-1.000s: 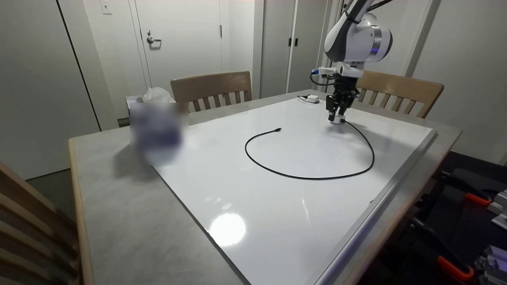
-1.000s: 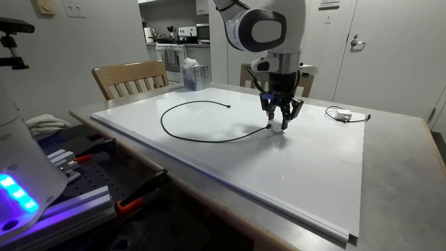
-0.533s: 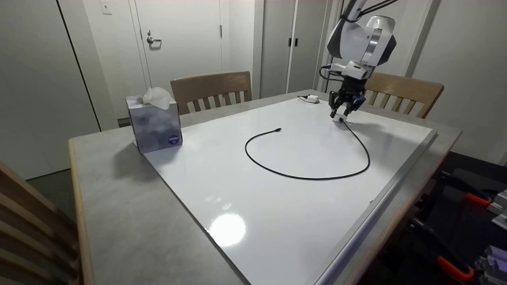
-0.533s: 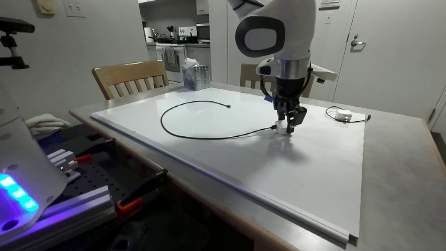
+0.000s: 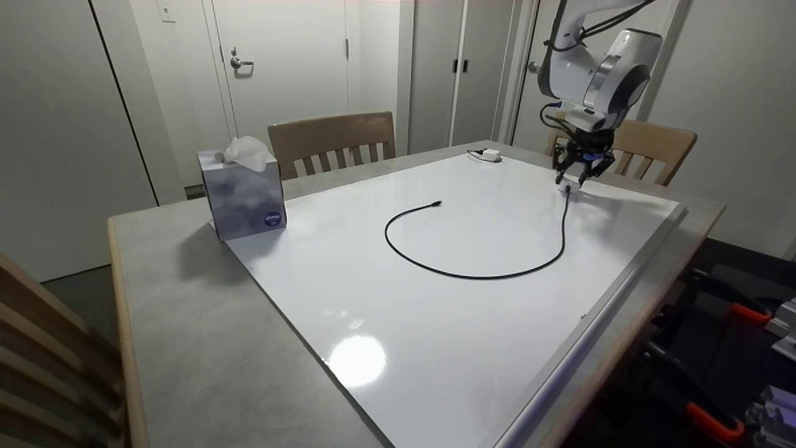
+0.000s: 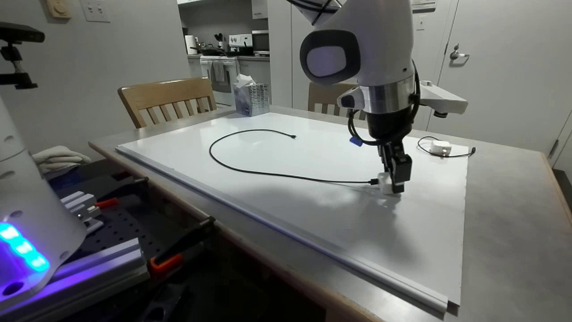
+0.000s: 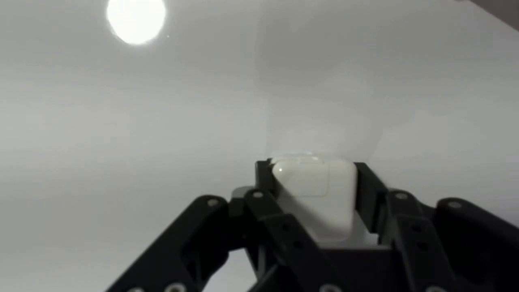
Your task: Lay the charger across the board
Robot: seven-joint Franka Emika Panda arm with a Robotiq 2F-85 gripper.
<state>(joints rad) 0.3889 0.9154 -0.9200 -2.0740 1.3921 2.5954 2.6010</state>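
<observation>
Hand has the charger by its plug, pinched between two fingers and leaning a bit, right down at the board, though I can't tell if the plug touches it or hangs just above. Black cable lies on the board in one big bend, loose end out toward the middle, so imo it's pretty much done bar a last tug and letting go. What'd worry me: that plug looks smooth and rounded, so if the cable goes taut it could twist or pop out of the grip, or the cable could come unplugged instead. Pull much further and the plug could end up past the edge on the worktop. A stiff cable might also spring back and tip the plug once it's let go, and swinging toward the adapter at the corner could snag its cord. As for containers, all I can spot is the tissue box at another corner, well apart from the hand, one tissue poking out the top; can't see how full it is inside, or how much of it sits on the board rather than the worktop.
</observation>
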